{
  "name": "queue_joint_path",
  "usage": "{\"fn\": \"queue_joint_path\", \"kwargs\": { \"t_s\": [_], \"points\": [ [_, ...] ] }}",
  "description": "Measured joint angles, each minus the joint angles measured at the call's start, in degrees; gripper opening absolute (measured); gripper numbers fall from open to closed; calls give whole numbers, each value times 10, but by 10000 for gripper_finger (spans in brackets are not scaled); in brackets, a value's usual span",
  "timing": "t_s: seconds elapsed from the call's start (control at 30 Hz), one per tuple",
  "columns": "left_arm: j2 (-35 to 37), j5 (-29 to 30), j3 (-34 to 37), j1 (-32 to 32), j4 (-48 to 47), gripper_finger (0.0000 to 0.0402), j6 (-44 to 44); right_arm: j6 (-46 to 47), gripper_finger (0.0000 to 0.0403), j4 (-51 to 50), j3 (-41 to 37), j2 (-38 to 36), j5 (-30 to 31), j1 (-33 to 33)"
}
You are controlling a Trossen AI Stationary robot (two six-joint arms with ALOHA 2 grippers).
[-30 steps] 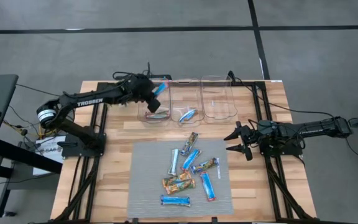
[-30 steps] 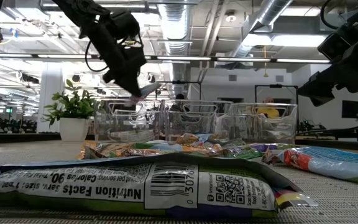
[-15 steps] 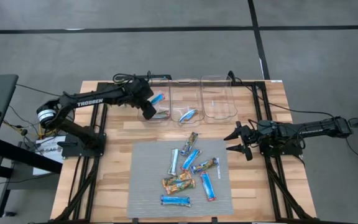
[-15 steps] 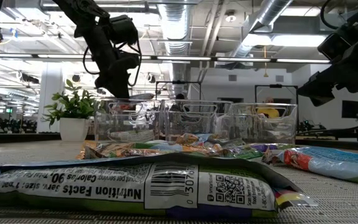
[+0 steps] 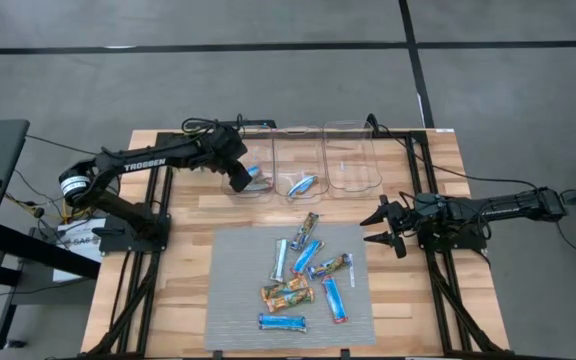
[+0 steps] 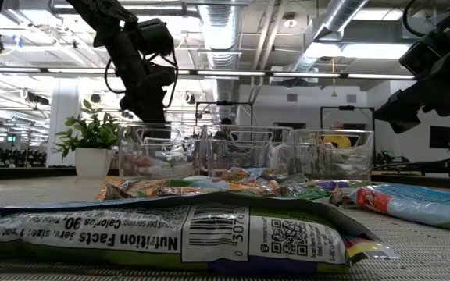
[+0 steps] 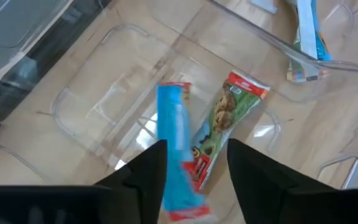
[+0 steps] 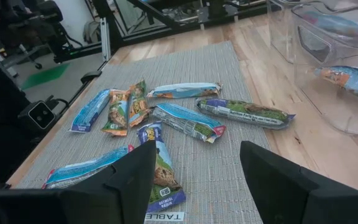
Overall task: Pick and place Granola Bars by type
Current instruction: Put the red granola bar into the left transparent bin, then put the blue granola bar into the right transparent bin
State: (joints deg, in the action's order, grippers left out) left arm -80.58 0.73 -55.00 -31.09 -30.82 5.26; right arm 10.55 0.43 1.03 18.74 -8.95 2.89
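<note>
The left gripper (image 7: 191, 171) hangs open over the leftmost clear plastic bin (image 5: 251, 186), where a blue foil bar (image 7: 173, 134) lies across a green-and-red one (image 7: 224, 124). Eight more foil-wrapped granola bars (image 5: 306, 268) lie on the grey woven mat (image 5: 238, 300). The right gripper (image 5: 380, 227) waits partly open beside the mat.

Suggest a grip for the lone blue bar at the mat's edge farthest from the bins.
Take the blue bar at its middle, across the narrow width, from straight above. It lies flat on the mat, apart from the others, so its two long edges are probably the only purchase.
</note>
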Motion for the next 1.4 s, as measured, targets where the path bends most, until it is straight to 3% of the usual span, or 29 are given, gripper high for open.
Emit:
{"fn": "queue_joint_path", "kwargs": {
  "t_s": [0.27, 0.63, 0.77, 1.07, 1.4],
  "points": [
    [0, 0, 0, 0, 77, 176, 3, 0, 226, 0, 0, 0, 0, 0],
    [0, -6, 0, 0, 375, 176, 20, 0, 226, 0, 0, 0, 0, 0],
    [0, -38, 0, 0, 449, 176, 37, 0, 226, 0, 0, 0, 0, 0],
    [0, -76, 0, 14, 457, 176, 49, 0, 226, 0, 0, 0, 0, 0],
    [0, -80, 0, 115, 457, 176, 49, 0, 226, 0, 0, 0, 0, 0]
  ]
}}
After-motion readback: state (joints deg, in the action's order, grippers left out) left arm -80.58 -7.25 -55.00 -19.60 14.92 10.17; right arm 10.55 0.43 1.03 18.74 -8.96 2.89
